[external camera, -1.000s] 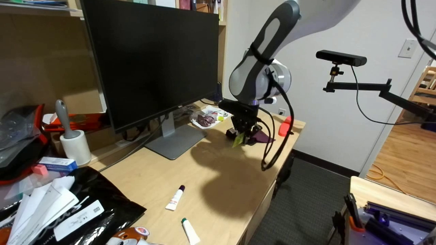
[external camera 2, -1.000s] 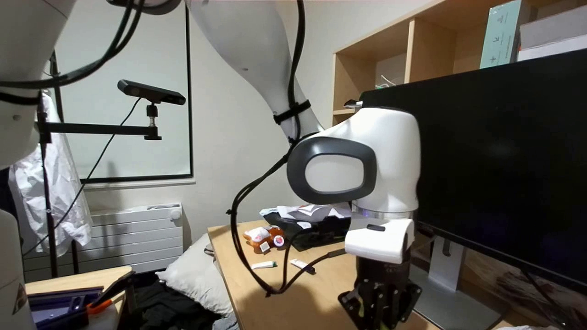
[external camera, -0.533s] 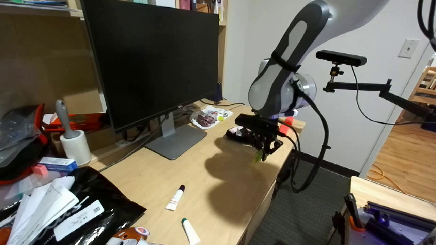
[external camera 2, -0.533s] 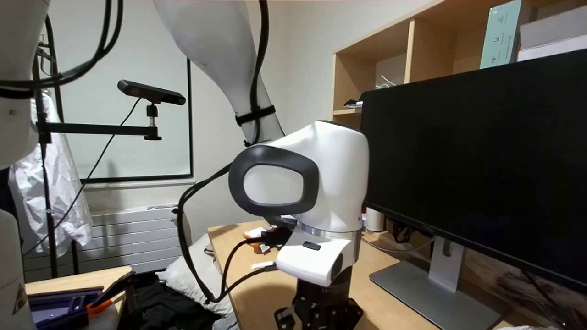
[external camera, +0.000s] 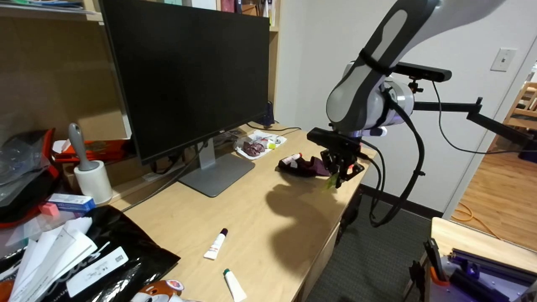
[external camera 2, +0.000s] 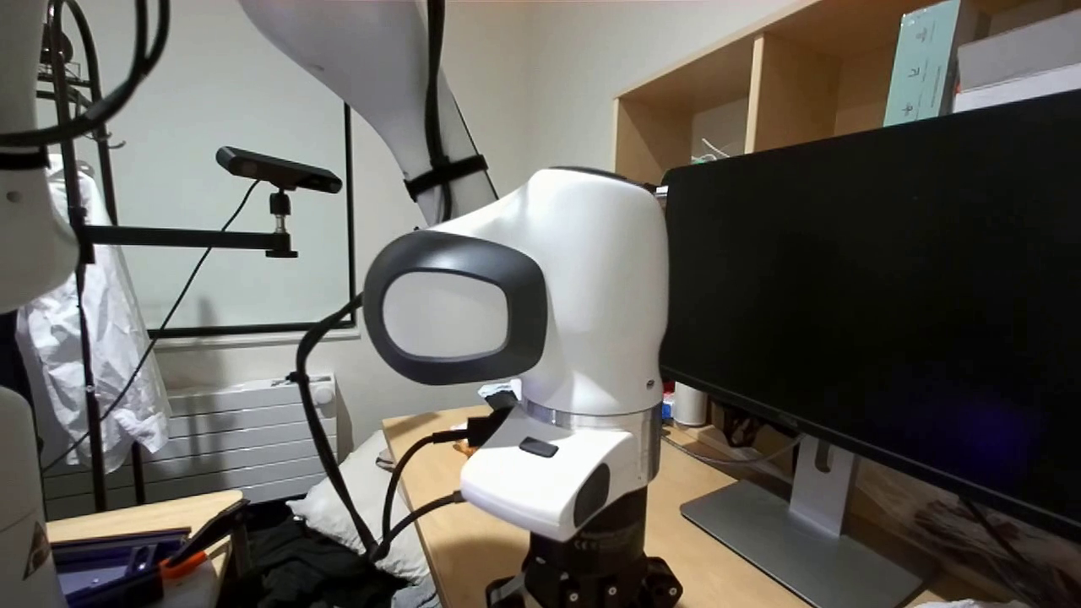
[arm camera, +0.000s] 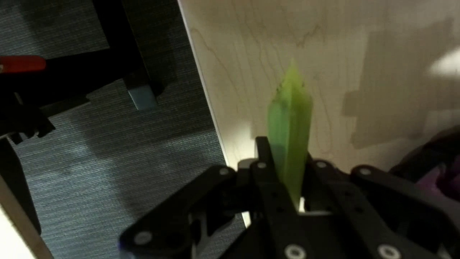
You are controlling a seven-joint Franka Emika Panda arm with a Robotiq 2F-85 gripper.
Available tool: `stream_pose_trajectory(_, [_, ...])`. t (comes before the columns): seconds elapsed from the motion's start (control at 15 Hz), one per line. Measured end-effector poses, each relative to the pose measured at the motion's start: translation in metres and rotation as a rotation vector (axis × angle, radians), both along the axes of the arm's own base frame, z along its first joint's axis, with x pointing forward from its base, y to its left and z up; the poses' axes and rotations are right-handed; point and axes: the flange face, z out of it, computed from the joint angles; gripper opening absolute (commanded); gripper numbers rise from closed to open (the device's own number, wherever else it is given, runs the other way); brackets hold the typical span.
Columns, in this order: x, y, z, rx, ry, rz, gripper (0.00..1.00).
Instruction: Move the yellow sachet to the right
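The claw [arm camera: 286, 154] is squeezed around the yellow packet [arm camera: 291, 115], and one end of the packet pokes out in front of the claw. Under the claw is the wooden desk [external camera: 247, 216]. In the wrist view, the edge of the desk runs near the left of the claw, and a dark purple thing [arm camera: 442, 171] is on its right. In an exterior view, the big screen [external camera: 193, 79] and two white tubes [external camera: 215, 246] are well apart from the claw.

The arm [external camera 2: 608, 279] is glossy white, with a dark grey oval frame [external camera 2: 525, 312] around a pale panel [external camera 2: 445, 314], a silver band [external camera 2: 591, 425], a black strap [external camera 2: 445, 175] and black cables [external camera 2: 435, 76]; the black gripper [arm camera: 286, 151] has round silver screws [arm camera: 294, 251].
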Motion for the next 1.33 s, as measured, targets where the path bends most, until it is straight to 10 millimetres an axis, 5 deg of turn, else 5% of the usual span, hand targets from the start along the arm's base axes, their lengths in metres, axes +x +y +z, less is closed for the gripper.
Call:
stream_pose_trajectory(0.4, [0.013, -0.023, 0.005, -0.012, -0.008, -0.031, 0.10])
stream_pose_trajectory(0.87, [0.047, -0.063, -0.011, -0.078, 0.003, -0.039, 0.10])
stream_pose_trajectory(1.33, [0.040, -0.094, -0.030, -0.145, 0.083, 0.003, 0.10])
